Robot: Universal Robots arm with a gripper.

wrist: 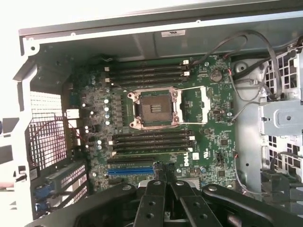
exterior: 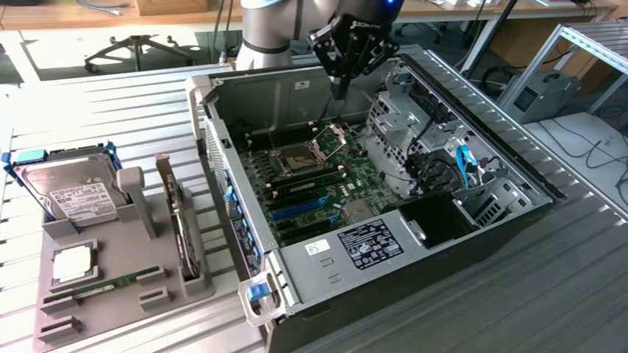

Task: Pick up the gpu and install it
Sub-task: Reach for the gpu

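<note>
In the exterior view the claw (exterior: 339, 91) hangs over the far part of the open computer case (exterior: 510, 158), its fingers drawn narrow, tips together, with nothing held. Below it lies the green motherboard (exterior: 343, 176), and the empty processor socket (exterior: 294, 159) sits a little toward the exterior view's left of the claw. The gpu (exterior: 182, 229) is well apart from the claw, outside the case toward the exterior view's left, standing on edge in a grey holder tray (exterior: 98, 312) on the slatted table (exterior: 108, 110). A hard drive (exterior: 73, 193) stands in the same tray, beyond the gpu from the claw. In the wrist view the claw (wrist: 164, 176) is empty, with its fingers meeting. It hangs near a blue expansion slot (wrist: 130, 171), with the socket (wrist: 155, 108) farther out on the board.
</note>
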